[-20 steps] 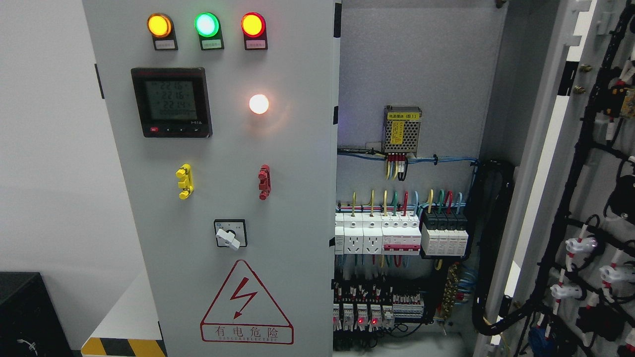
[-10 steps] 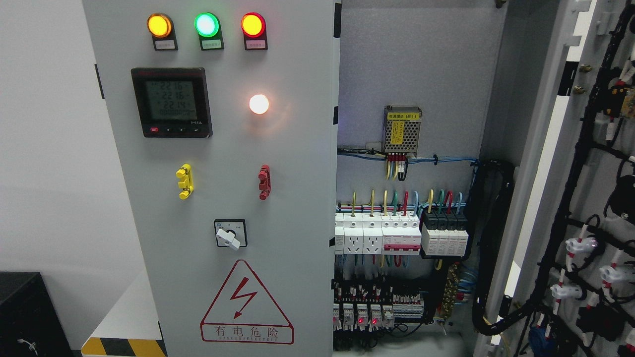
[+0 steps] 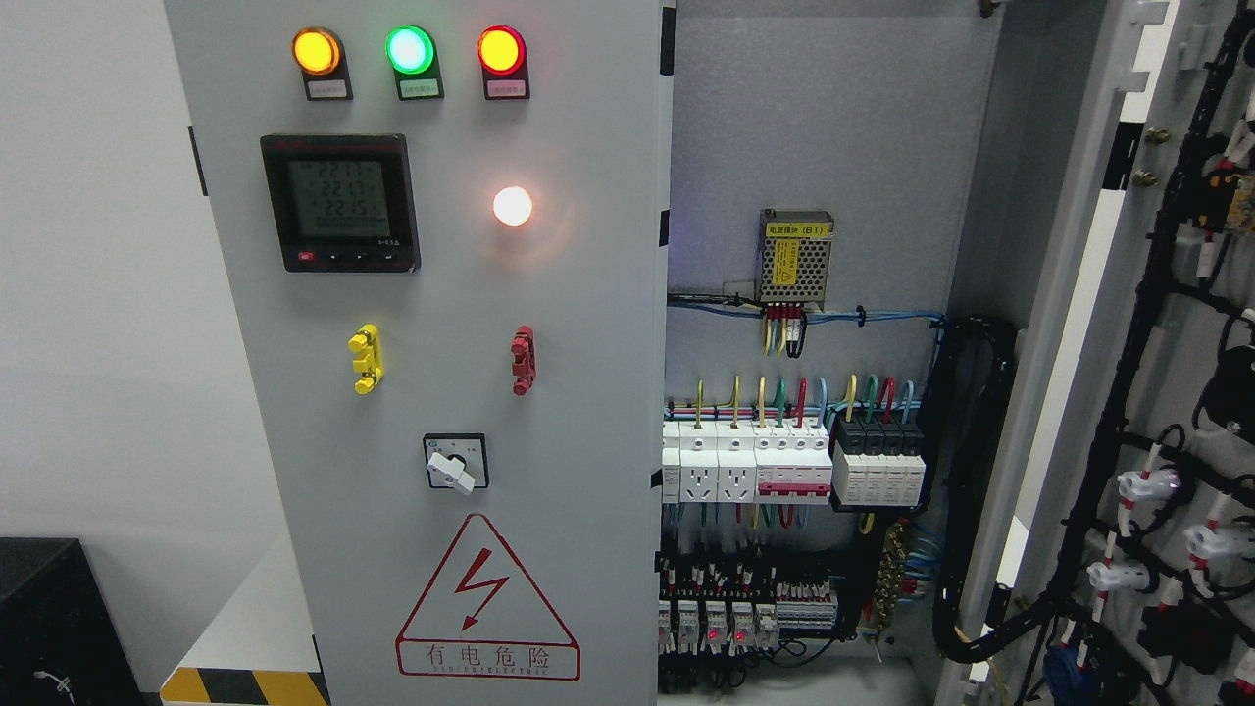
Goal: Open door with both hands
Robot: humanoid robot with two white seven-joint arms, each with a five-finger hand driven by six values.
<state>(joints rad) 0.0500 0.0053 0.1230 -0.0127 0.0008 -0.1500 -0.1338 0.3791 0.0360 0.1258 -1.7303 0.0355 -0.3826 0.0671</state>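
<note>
A grey electrical cabinet fills the head view. Its left door (image 3: 441,294) is shut and carries three lit lamps, a digital meter (image 3: 339,203), a white lamp, a yellow and a red handle-like part, a rotary switch (image 3: 454,463) and a red warning triangle. The right door (image 3: 1167,373) is swung wide open to the right, showing wiring on its inner side. The cabinet's inside (image 3: 814,412) shows breakers, coloured wires and a power supply (image 3: 795,257). Neither of my hands is in view.
A black box (image 3: 49,618) stands at the lower left. A yellow-and-black striped edge (image 3: 245,686) lies at the cabinet's foot. A white wall is on the left.
The meter's digits have changed. Nothing else has visibly moved.
</note>
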